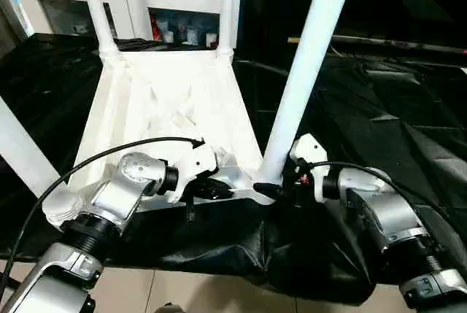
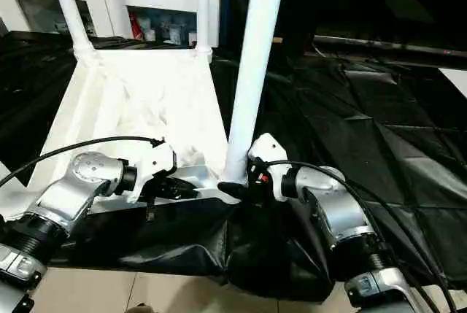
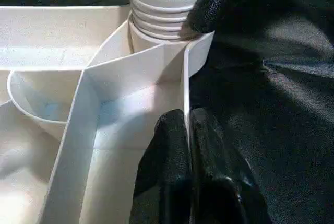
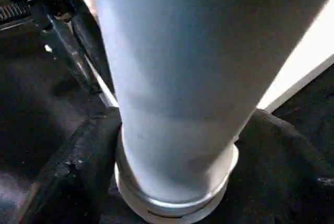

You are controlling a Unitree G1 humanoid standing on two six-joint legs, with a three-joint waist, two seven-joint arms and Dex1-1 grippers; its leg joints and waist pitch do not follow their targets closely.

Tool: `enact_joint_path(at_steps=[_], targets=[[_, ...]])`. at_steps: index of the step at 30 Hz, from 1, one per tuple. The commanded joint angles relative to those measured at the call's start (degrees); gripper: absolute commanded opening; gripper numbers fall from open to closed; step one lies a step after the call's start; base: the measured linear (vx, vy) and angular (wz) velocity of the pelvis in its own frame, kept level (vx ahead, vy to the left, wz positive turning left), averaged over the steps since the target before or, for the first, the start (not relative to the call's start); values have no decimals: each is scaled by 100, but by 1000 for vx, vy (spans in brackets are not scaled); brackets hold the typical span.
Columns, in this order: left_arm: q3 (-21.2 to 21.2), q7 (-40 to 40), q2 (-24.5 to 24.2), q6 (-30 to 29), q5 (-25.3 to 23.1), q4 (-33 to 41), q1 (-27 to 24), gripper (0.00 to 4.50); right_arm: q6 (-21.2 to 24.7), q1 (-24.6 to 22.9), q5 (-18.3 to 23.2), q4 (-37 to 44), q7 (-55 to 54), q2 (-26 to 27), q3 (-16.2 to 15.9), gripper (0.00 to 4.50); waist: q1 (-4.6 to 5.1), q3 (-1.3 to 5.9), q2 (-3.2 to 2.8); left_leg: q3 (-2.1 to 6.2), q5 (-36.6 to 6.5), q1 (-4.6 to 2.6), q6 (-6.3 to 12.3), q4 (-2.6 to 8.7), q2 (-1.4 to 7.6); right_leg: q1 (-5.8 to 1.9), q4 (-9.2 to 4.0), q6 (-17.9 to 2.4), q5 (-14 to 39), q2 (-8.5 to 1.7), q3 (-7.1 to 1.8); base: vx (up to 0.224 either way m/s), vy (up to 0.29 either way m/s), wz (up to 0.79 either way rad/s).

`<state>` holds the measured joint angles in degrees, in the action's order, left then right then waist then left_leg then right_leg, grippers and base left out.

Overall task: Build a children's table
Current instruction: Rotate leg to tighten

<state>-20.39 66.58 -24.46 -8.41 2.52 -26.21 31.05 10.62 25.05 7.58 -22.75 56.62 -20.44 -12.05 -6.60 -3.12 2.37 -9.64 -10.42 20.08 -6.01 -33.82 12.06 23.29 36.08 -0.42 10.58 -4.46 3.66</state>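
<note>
your left gripper (image 3: 188, 130) is pinching the near rim of the upturned tabletop (image 1: 146, 101), which is lying on the black sheet (image 1: 379, 116) with legs standing in its corners. your right gripper (image 1: 281, 185) is sitting spread around the base of the near right leg (image 1: 306, 65) at its socket.

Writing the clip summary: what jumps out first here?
The upturned white tabletop lies on black sheeting with legs rising from its corner sockets. The near right leg stands tallest in front, and the right hand is at its base. The left hand is shut on the tabletop's near rim beside that socket.
</note>
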Motion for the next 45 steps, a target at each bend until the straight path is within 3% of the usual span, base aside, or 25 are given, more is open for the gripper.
enact_joint_path(at_steps=[1, 2, 11, 15, 18, 20, 21, 22, 26, 27, 30, 33, 40, 43, 44, 45], targets=[[126, -29, 72, 22, 75, -55, -29, 0, -30, 83, -67, -50, -19, -61, -16, 331, -8, 343, 18, -3, -1338, 13, 93, 427, 91, -281, -505, -910, 1775, -348, -256, 0, 0, 0], [127, -30, 71, 20, 74, -52, -31, 0, -33, 81, -67, -54, -19, -58, -6, 308, -8, 342, 17, -2, -1343, 11, 91, 429, 94, -279, -506, -909, 1786, -350, -256, 0, 0, 0], [162, -402, 135, -88, -66, -174, -1, 0, -85, 10, -48, -207, -371, 173, 113, 276, 2, 334, 24, -3, -1394, 6, 78, 436, 95, -260, -519, -882, 1905, -351, -258, 0, 0, 0], [275, -1252, 485, -278, -240, -490, 126, 0, -82, 71, -158, -810, -1676, 698, 460, 274, 34, 318, 34, 10, -1517, -3, -45, 447, 73, -242, -575, -726, 2425, -367, -244, 0, 0, 0], [296, -2327, 1061, -468, -482, -925, 381, 0, 35, 341, -117, -1534, -3317, 1420, 917, 274, 104, 297, 17, 18, -1777, -45, -101, 441, 49, -173, -652, -559, 3041, -369, -229, 0, 0, 0], [287, -2711, 1375, -566, -548, -1095, 518, 0, 54, 557, -105, -1919, -4029, 1750, 1078, 273, 142, 301, 23, 48, -1861, -55, -148, 443, 35, -168, -703, -415, 3331, -369, -197, 0, 0, 0], [283, -2815, 1471, -583, -566, -1141, 559, 0, 45, 623, -113, -2029, -4217, 1843, 1106, 273, 161, 313, 0, 60, -1912, -49, -140, 449, 46, -158, -702, -408, 3294, -382, -200, 0, 0, 0], [274, -3068, 1744, -626, -625, -1249, 678, 0, 28, 815, -188, -2272, -4595, 2104, 1102, 273, 164, 324, 29, 62, -1876, -39, -127, 456, 52, -180, -703, -399, 3180, -372, -195, 0, 0, 0], [192, -3204, 1999, -627, -727, -1311, 774, 0, -73, 1025, -202, -2493, -4714, 2411, 1069, 273, 169, 343, 27, 52, -1742, -5, -85, 484, 62, -204, -641, -509, 2513, -351, -218, 0, 0, 0], [134, -3135, 2039, -545, -752, -1299, 771, 0, -187, 1101, -223, -2495, -4470, 2501, 985, 308, 164, 359, 3, 48, -1671, -1, -77, 486, 64, -222, -615, -594, 2218, -345, -221, 0, 0, 0], [125, -2971, 1909, -391, -754, -1277, 696, 0, -211, 1133, -176, -2463, -4184, 2421, 1032, 345, 161, 357, 20, 31, -1688, -2, -33, 491, 66, -235, -603, -676, 1981, -333, -230, 0, 0, 0], [127, -2779, 1775, -294, -735, -1240, 631, 0, -291, 1121, -266, -2414, -3995, 2237, 914, 371, 144, 356, 30, 17, -1687, -5, 30, 485, 58, -241, -630, -679, 2163, -355, -234, 0, 0, 0], [244, -2027, 1226, -19, -616, -1014, 438, 0, -196, 736, -412, -1635, -2597, 1328, 521, 371, 90, 360, 54, 1, -1332, 31, 166, 490, 69, -282, -630, -639, 2073, -353, -228, 0, 0, 0], [279, -1562, 984, 68, -469, -786, 301, 0, -163, 490, -458, -1199, -1932, 905, 346, 371, 101, 371, 37, 5, -1228, 41, 178, 497, 91, -288, -584, -762, 1767, -350, -230, 0, 0, 0], [289, -1387, 900, 75, -402, -682, 248, 0, -160, 400, -434, -1032, -1679, 755, 280, 371, 94, 366, 1, 9, -1251, 28, 163, 505, 90, -283, -587, -796, 1758, -344, -224, 0, 0, 0], [277, -1131, 801, 131, -309, -544, 186, 0, -152, 304, -390, -841, -1413, 591, 212, 371, 75, 365, 23, 13, -1276, 39, 179, 502, 105, -318, -576, -821, 1650, -351, -225, 0, 0, 0]])
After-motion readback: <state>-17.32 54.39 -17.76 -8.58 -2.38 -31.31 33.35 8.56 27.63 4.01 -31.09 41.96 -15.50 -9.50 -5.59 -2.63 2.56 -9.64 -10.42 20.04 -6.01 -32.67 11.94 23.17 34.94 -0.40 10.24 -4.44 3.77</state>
